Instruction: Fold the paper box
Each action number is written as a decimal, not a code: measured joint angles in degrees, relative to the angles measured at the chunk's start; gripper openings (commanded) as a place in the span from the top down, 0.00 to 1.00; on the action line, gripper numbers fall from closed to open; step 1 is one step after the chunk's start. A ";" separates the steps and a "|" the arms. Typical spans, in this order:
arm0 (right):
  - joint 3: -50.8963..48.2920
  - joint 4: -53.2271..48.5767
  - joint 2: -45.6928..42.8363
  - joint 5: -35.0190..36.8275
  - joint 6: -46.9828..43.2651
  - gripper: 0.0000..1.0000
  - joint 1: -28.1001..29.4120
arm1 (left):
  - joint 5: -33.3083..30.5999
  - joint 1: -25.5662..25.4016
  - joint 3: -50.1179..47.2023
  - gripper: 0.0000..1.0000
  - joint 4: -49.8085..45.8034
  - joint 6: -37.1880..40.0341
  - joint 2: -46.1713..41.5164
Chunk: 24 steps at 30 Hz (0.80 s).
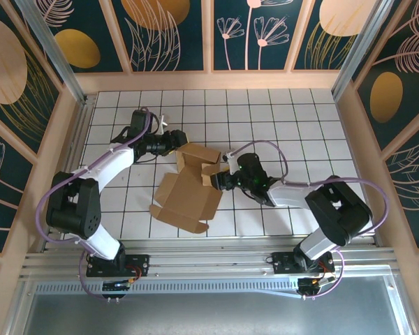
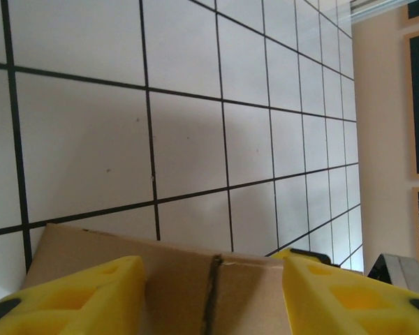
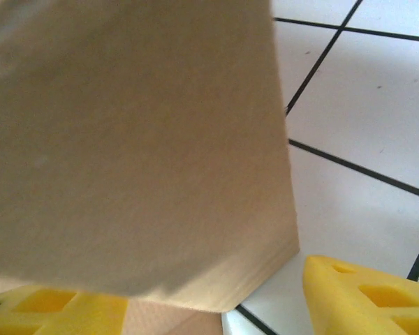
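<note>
The paper box (image 1: pixel 190 194) is lying on the bench (image 1: pixel 279 118) between my tools, long axis running near-left to far-right. My left tool (image 1: pixel 176 144) is meeting its far edge and my right tool (image 1: pixel 222 180) its right edge, both spread, pinching nothing.

A white table top (image 1: pixel 279 118) ruled with a black grid sits inside pale wooden framing (image 1: pixel 209 80). Dark teal wall panels (image 1: pixel 181 49) (gold discs, pink line-drawn flowers) surround it; a metal rail (image 1: pixel 209 262) lines the near edge.
</note>
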 measured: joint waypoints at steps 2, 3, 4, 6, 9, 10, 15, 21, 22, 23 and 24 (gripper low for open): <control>0.96 -0.04 0.94 1.79 0.72 0.36 0.24 | 0.15 0.00 -0.72 0.48 0.11 -0.02 0.00; 1.46 -0.04 1.36 2.91 1.05 0.36 0.35 | 0.26 0.00 -0.87 0.48 0.42 -0.02 -0.09; 1.79 -0.04 1.60 3.82 1.33 0.37 0.55 | 0.42 0.00 -0.94 0.48 0.57 -0.02 -0.15; 2.25 -0.02 1.92 5.73 1.86 0.39 1.14 | 0.74 0.00 -1.25 0.49 0.96 -0.04 -0.20; 3.19 0.02 2.67 8.85 2.25 0.42 1.99 | 1.03 0.00 -1.31 0.50 1.22 -0.07 -0.20; 3.52 0.07 2.97 10.08 2.43 0.43 2.29 | 1.11 0.00 -1.31 0.51 1.25 -0.17 -0.20; 4.22 1.62 4.68 15.91 3.87 0.52 3.02 | 1.86 0.00 -1.73 0.51 1.46 -0.68 -0.42; 5.55 2.56 6.73 22.10 5.11 0.73 3.43 | 2.71 -0.46 -3.21 0.51 1.55 -1.53 -1.99; 5.79 2.56 7.02 23.08 5.16 0.74 3.43 | 2.82 -0.63 -3.43 0.51 1.57 -1.68 -2.19; 5.99 2.54 7.21 23.82 5.09 0.75 3.43 | 2.86 -0.81 -3.56 0.51 1.57 -1.92 -2.32; 6.27 2.51 7.48 24.59 5.11 0.76 3.43 | 2.95 -1.01 -3.63 0.51 1.66 -2.21 -2.34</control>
